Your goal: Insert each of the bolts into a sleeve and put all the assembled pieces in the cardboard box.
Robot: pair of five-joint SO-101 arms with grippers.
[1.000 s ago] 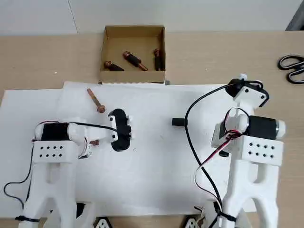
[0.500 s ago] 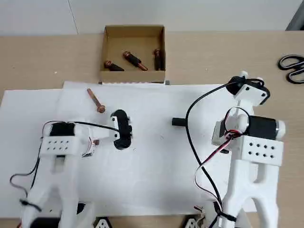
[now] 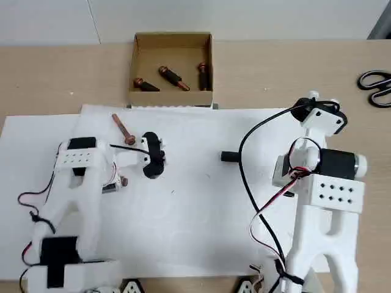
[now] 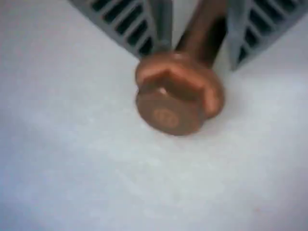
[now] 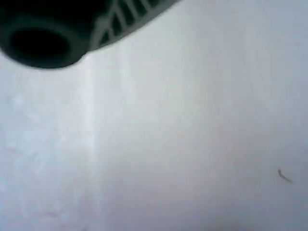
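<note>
**Tally on the table: five bolts, five sleeves**

One cardboard box (image 3: 131, 67) holds three assembled pieces (image 3: 173, 77), each a bolt in a sleeve. Two bare bolts are outside it: one loose bolt (image 3: 123, 129) lying on the two overlapping white paper sheets (image 3: 201, 226), and one held bolt (image 4: 180, 98) between the fingers of the left gripper (image 4: 195, 57). There are two empty black sleeves: one lying sleeve (image 3: 229, 156) on the sheets and one near sleeve (image 5: 41, 43) close before the right wrist camera. One pair of scissors (image 3: 376, 87) lies on the bare wood. There are two arms, the left arm (image 3: 79, 183) and the right arm (image 3: 327, 189).
</note>
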